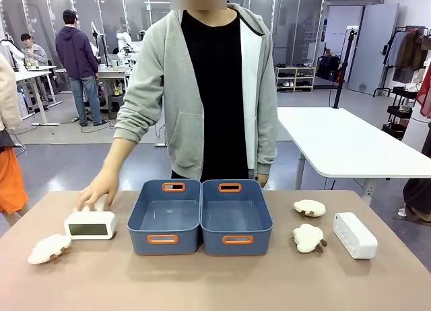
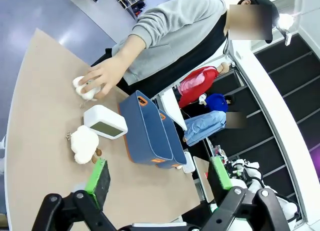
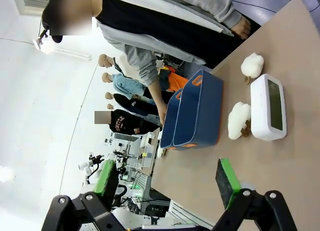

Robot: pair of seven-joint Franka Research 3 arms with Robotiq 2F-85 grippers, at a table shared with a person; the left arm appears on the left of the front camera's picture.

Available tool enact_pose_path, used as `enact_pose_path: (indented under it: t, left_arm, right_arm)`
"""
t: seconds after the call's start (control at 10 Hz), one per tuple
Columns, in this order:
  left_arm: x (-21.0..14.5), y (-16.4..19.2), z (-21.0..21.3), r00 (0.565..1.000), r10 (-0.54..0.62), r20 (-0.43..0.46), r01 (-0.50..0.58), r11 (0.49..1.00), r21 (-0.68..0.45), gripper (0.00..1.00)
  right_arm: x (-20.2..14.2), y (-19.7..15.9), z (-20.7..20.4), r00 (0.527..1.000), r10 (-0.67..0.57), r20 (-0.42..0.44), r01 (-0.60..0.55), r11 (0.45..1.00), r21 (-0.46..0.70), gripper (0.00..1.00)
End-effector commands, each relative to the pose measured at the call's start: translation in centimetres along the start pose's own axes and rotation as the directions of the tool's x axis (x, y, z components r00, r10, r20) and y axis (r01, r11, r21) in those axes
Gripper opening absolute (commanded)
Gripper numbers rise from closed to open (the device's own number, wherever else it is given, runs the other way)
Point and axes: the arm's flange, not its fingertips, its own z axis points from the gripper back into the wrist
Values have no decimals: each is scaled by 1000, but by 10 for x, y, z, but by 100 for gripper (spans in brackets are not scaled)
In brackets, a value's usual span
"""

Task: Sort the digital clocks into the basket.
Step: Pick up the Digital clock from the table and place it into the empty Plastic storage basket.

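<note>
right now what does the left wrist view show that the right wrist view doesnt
Left wrist view: the open left gripper, a digital clock with its display facing the camera beside the tubs, a plush toy near it, and the person's hand resting on another plush toy.

Right wrist view: the open right gripper and the other digital clock, display visible, with two plush toys beside it.

Both: the two blue-grey tubs side by side, and the person in a grey hoodie.

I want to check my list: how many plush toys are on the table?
4. One plush toy front left; one under the person's hand; two at the right, far and near. None seems hidden.
</note>
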Motion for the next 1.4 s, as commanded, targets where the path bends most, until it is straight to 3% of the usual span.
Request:
enact_pose_path:
  t: [0.0, 0.7, 0.8, 0.9, 1.0, 1.1, 1.2, 1.3]
  left_arm:
    - [2, -1, 0, 1000, -5, 10, 6, 1000, -19, 100]
    - [2, -1, 0, 1000, -5, 10, 6, 1000, -19, 100]
    - [2, -1, 0, 1000, -5, 10, 6, 1000, -19, 100]
    - [2, -1, 0, 1000, -5, 10, 6, 1000, -19, 100]
    - [2, -1, 0, 1000, -5, 10, 6, 1000, -19, 100]
    - [2, -1, 0, 1000, -5, 10, 6, 1000, -19, 100]
    - [2, -1, 0, 1000, -5, 10, 6, 1000, -19, 100]
    - [2, -1, 0, 1000, -5, 10, 6, 1000, -19, 100]
  right_arm:
    - [-1, 1, 1, 1000, -2, 0, 2, 1000, 8, 100]
    - [0, 0, 0, 1000, 0, 0, 0, 1000, 0, 100]
    - [0, 14, -13, 986, 163, -35, -166, 964, -209, 100]
    - [8, 25, -35, 962, 246, -117, -272, 899, -343, 100]
    - [19, 29, -70, 903, 342, -260, -430, 736, -523, 100]
    - [28, 29, -108, 857, 378, -351, -515, 611, -601, 100]
    - [29, 21, -146, 817, 357, -453, -577, 524, -626, 100]
    - [24, 7, -176, 795, 347, -498, -607, 448, -657, 100]
